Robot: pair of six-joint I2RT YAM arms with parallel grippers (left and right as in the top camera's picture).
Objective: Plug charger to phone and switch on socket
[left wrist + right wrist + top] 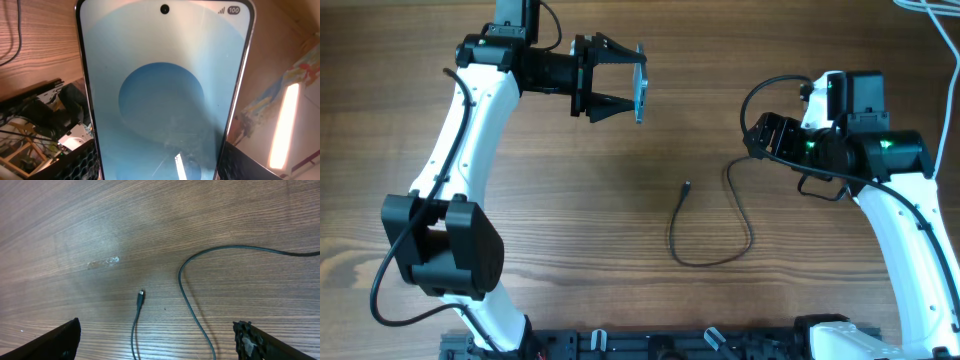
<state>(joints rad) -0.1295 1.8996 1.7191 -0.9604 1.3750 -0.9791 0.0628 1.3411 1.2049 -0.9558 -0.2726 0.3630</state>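
Observation:
My left gripper (628, 78) is raised at the back left and shut on the phone (641, 100), which it holds on edge. In the left wrist view the phone's cyan-blue screen (160, 90) fills the frame between the fingers (160, 170). The charger, a thin black cable (718, 262), lies looped on the table, with its connector tip (687, 186) free at the centre. My right gripper (765, 132) is open and empty above the cable's far end; its wrist view shows the tip (142, 293) and cable (189, 307) ahead of the fingers (157, 342). The socket is mostly hidden under the right arm.
A thin white cord (942, 35) runs off the back right corner. The wooden table (570, 220) spreads around the cable. A black rail (650, 345) lies along the front edge between the arm bases.

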